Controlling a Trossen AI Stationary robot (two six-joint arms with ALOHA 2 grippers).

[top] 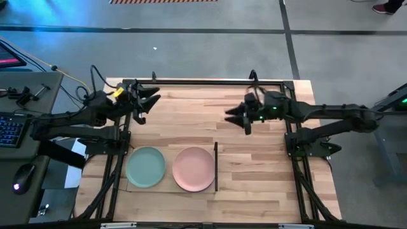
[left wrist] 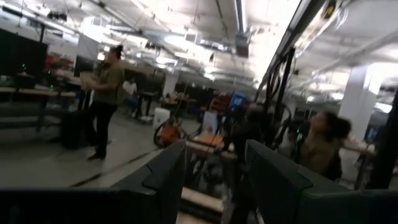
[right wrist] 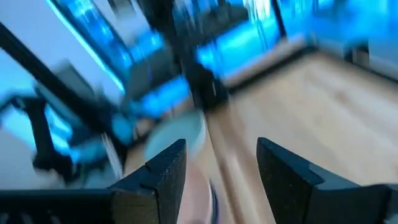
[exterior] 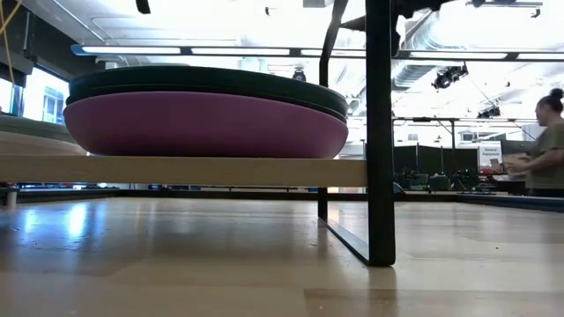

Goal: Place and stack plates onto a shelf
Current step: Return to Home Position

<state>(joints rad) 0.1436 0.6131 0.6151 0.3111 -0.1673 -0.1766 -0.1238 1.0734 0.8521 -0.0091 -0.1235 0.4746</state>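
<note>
On the shelf (top: 170,189) near the table's front left, a pale mint plate (top: 145,166) and a pink plate (top: 194,168) show side by side from above. In the low view, a purple plate (exterior: 203,123) lies on the shelf board (exterior: 176,170) with dark plates (exterior: 203,84) stacked on it. My left gripper (top: 154,98) hangs open above the far left of the table, nothing between its fingers (left wrist: 168,168). My right gripper (top: 229,114) is open and empty over the far middle, pointing toward the left edge.
The shelf's dark end strip (top: 216,166) stands upright beside the pink plate, and its dark leg (exterior: 379,132) reaches the tabletop. Bare striped tabletop (top: 261,178) lies right of the shelf. A keyboard (top: 9,127) sits off the table's left. A person (exterior: 546,150) stands in the room behind.
</note>
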